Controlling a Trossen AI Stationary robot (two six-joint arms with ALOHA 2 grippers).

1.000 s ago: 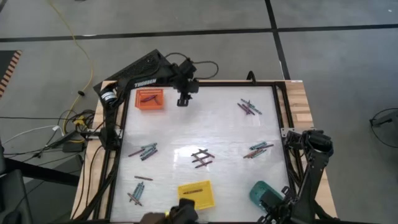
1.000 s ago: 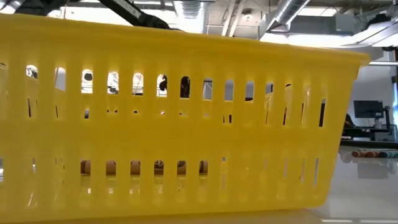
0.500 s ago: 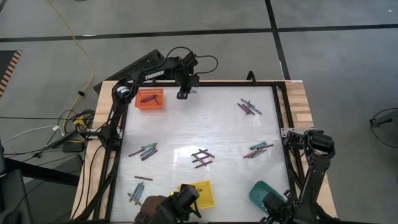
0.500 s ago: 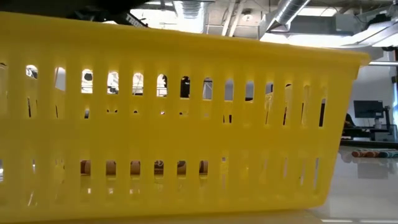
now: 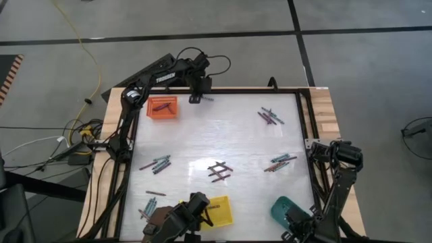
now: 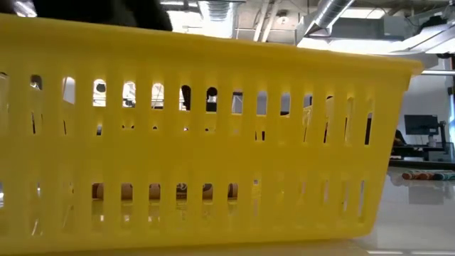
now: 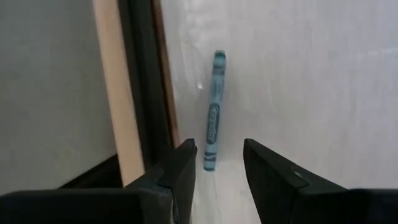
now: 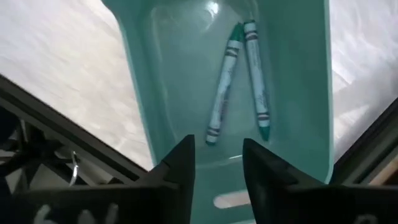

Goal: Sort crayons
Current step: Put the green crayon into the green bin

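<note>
My left gripper (image 5: 196, 98) hangs open at the table's far edge, just right of the orange tray (image 5: 163, 108). Its fingers (image 7: 180, 163) stand on either side of the near end of a teal crayon (image 7: 213, 112), which lies flat along the table's black frame (image 7: 140, 81). My right gripper (image 8: 217, 152) is open above the teal tray (image 8: 298, 74) at the near right corner. Two teal crayons (image 8: 239, 81) lie on the tray's floor. Loose crayons lie in clusters (image 5: 270, 117), (image 5: 280, 163), (image 5: 219, 171), (image 5: 156, 164), (image 5: 148, 208).
The yellow tray (image 5: 214, 209) at the near edge holds one crayon and fills the low view (image 6: 213, 135). The orange tray holds a dark-red crayon (image 5: 160, 106). A dark and brown shape (image 5: 172, 221) sits beside the yellow tray; what it is I cannot tell.
My left gripper has moved toward the table's far edge and down, from beside the orange tray to the teal crayon by the frame. The dark shape at the near edge has slid a little toward the table's left, beside the yellow tray.
</note>
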